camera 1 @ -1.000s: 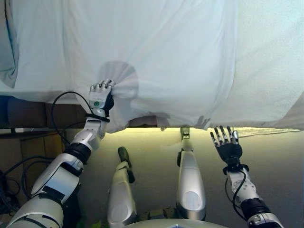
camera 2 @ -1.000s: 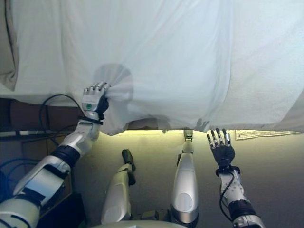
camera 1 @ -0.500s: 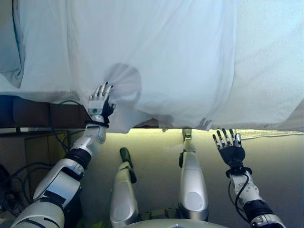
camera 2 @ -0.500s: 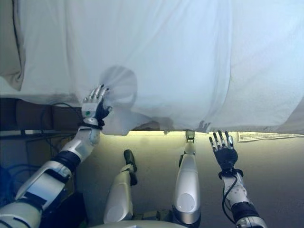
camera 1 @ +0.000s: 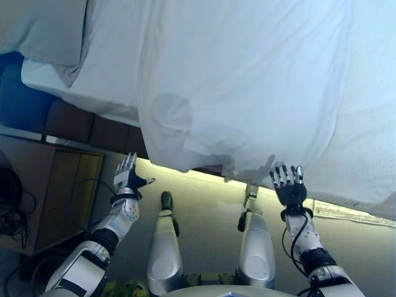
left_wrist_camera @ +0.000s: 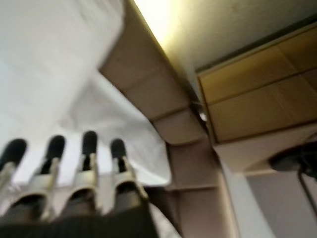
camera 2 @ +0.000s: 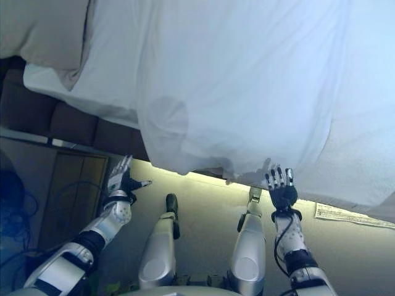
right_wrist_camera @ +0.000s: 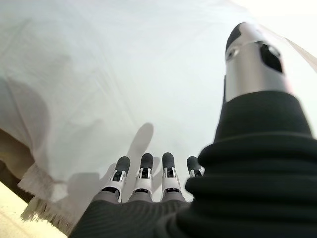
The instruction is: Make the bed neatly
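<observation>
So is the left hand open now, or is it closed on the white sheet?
Open. The left hand shows straight fingers, apart from the white sheet.

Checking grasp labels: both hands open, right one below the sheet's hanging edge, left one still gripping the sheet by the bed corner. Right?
Not quite. The left hand grips nothing: its fingers are straight and it hangs clear of the sheet, beside the wooden cabinet, as the left eye view shows. The rest holds: the right hand is open, just below the sheet's hanging edge.
</observation>
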